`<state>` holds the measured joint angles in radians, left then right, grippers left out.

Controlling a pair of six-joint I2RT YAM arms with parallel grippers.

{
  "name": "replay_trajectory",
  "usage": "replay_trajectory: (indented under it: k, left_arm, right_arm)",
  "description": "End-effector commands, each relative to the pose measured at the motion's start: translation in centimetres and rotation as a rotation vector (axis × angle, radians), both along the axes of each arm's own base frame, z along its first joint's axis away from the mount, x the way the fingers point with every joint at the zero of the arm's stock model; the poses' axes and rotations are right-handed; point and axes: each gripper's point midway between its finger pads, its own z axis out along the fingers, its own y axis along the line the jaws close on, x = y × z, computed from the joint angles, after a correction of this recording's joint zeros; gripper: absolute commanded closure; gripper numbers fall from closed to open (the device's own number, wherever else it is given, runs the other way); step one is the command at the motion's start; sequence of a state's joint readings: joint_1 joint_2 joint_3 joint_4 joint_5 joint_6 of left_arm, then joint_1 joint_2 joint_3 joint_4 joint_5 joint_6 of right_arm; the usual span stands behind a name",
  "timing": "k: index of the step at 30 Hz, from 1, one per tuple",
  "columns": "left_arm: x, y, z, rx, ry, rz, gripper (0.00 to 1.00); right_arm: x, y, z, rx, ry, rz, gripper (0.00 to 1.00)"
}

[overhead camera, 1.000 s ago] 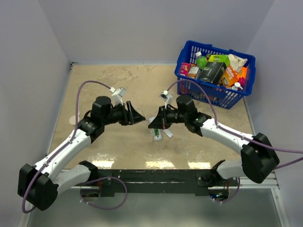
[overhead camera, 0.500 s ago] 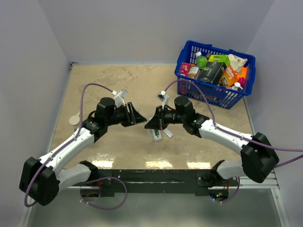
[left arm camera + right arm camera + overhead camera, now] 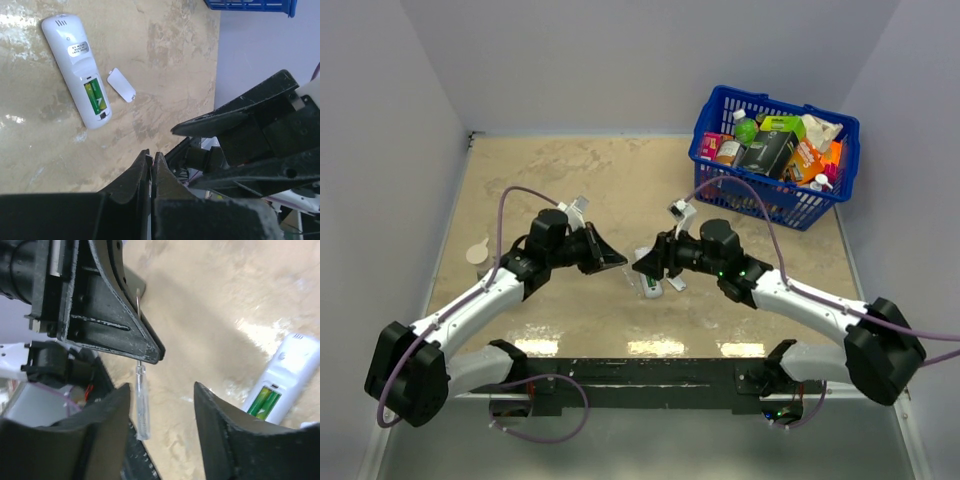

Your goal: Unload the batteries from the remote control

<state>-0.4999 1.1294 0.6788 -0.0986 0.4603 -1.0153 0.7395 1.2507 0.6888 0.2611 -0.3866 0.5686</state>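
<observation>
The white remote control [image 3: 80, 70] lies on the table with its back up, and two green batteries [image 3: 95, 97] sit in its open bay. It also shows as the remote control [image 3: 650, 285] in the top view and the remote control [image 3: 285, 375] with the batteries [image 3: 265, 402] in the right wrist view. My left gripper [image 3: 623, 260] is shut on the metal shaft of a small clear-handled screwdriver [image 3: 142, 405], which hangs from its tips above the table. My right gripper [image 3: 162, 387] stands open around the handle, not touching it. Both grippers meet tip to tip just left of the remote.
The small white cover piece [image 3: 121, 85] lies right beside the remote. A blue basket [image 3: 710, 125] full of packets and bottles stands at the back right. A pale round mark [image 3: 475, 253] is on the table at the left.
My right gripper has opened and let go of the screwdriver. My left gripper has shut on its shaft. My left gripper has shifted slightly toward the near edge.
</observation>
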Motion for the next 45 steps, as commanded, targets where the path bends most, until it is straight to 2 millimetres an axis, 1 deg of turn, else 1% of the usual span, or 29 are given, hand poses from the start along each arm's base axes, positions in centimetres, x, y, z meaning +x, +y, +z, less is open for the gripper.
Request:
replay_trajectory:
  k: [1,2,3,4,5,6,7,9,11,13,14,15,17,18,19,21,23,25,27,31,32,33,35,36,37,39,40,43,45]
  left_arm:
    - [0.3,-0.7,2.5,-0.12,0.056,0.059,1.0]
    - [0.4,-0.7,2.8,-0.133,0.063,0.072,1.0]
    - [0.7,-0.6,3.5,-0.157,0.069,0.1,1.0]
    - [0.9,-0.5,3.8,-0.162,0.074,0.122,1.0]
    - [1.1,-0.3,4.0,-0.162,0.082,0.149,1.0]
    - [1.3,0.0,4.6,-0.186,0.097,0.195,1.0]
    - [1.5,0.1,5.3,-0.213,0.091,0.212,1.0]
    - [1.6,0.4,6.2,-0.271,0.12,0.261,1.0]
    - [1.7,0.5,6.5,-0.305,0.142,0.286,1.0]
    - [1.9,0.3,7.6,-0.371,0.14,0.296,1.0]
    - [1.9,0.3,7.6,-0.379,0.145,0.299,1.0]
    - [1.9,0.2,7.8,-0.388,0.154,0.294,1.0]
    - [1.9,0.1,7.8,-0.387,0.158,0.29,1.0]
    - [1.8,0.0,7.8,-0.386,0.161,0.288,1.0]
    - [1.8,0.1,7.8,-0.386,0.166,0.291,1.0]
    - [1.7,0.2,7.7,-0.391,0.171,0.295,1.0]
    - [1.5,0.3,7.6,-0.399,0.178,0.298,1.0]
    - [1.4,0.3,7.8,-0.41,0.172,0.3,1.0]
    - [1.5,0.3,7.6,-0.401,0.177,0.304,1.0]
    - [1.5,0.2,7.4,-0.401,0.185,0.302,1.0]
    - [1.5,0.3,7.2,-0.4,0.186,0.302,1.0]
    - [1.5,0.2,7.3,-0.407,0.185,0.298,1.0]
    - [1.5,0.1,7.3,-0.418,0.184,0.294,1.0]
    - [1.5,0.1,7.4,-0.422,0.185,0.291,1.0]
    - [1.5,0.1,7.4,-0.424,0.185,0.292,1.0]
    - [1.4,0.1,7.3,-0.424,0.189,0.29,1.0]
    - [1.4,0.1,7.3,-0.424,0.189,0.29,1.0]
    - [1.4,0.1,7.3,-0.428,0.19,0.289,1.0]
    - [1.3,0.0,7.3,-0.43,0.191,0.283,1.0]
  right_arm:
    - [0.9,-1.6,4.3,0.138,-0.26,-0.123,0.41]
    - [1.0,-1.9,4.7,0.14,-0.302,-0.136,0.38]
    - [0.8,-2.1,4.7,0.145,-0.328,-0.139,0.37]
    - [0.2,-2.1,5.4,0.164,-0.365,-0.135,0.37]
    - [0.3,-2.4,5.6,0.162,-0.406,-0.155,0.35]
    - [0.0,-2.7,5.6,0.185,-0.442,-0.162,0.34]
    - [-0.4,-2.9,6.3,0.21,-0.474,-0.168,0.32]
    - [-0.3,-3.7,6.6,0.227,-0.532,-0.215,0.29]
    - [-0.5,-3.9,7.1,0.247,-0.574,-0.218,0.29]
    - [-1.0,-3.5,7.9,0.287,-0.609,-0.189,0.29]
    - [-1.0,-3.2,7.6,0.281,-0.605,-0.177,0.29]
    - [-1.0,-3.0,8.1,0.292,-0.614,-0.174,0.29]
    - [-1.1,-2.4,8.0,0.295,-0.613,-0.164,0.3]
    - [-1.1,-2.2,8.4,0.308,-0.618,-0.168,0.31]
    - [-1.0,-2.1,8.4,0.309,-0.612,-0.172,0.34]
    - [-0.5,-1.5,8.3,0.303,-0.595,-0.174,0.36]
    - [-0.5,-1.1,8.4,0.306,-0.586,-0.169,0.4]
    - [-0.6,-1.1,8.8,0.325,-0.588,-0.179,0.42]
    - [-0.5,-1.4,9.6,0.344,-0.6,-0.197,0.46]
    - [-0.4,-1.4,10.2,0.34,-0.616,-0.205,0.49]
    - [-0.3,-1.2,10.5,0.345,-0.617,-0.205,0.51]
    - [-0.2,-1.1,10.3,0.334,-0.611,-0.205,0.58]
    - [0.0,-0.8,10.3,0.323,-0.612,-0.199,0.64]
    - [0.0,-0.7,10.3,0.322,-0.614,-0.198,0.68]
    - [0.0,-0.6,10.0,0.318,-0.611,-0.195,0.69]
    - [0.0,-0.5,10.0,0.32,-0.608,-0.189,0.69]
    - [-0.1,-0.3,10.1,0.322,-0.607,-0.181,0.65]
    - [-0.4,0.0,9.8,0.318,-0.6,-0.162,0.59]
    - [-0.6,0.1,9.2,0.304,-0.589,-0.153,0.57]
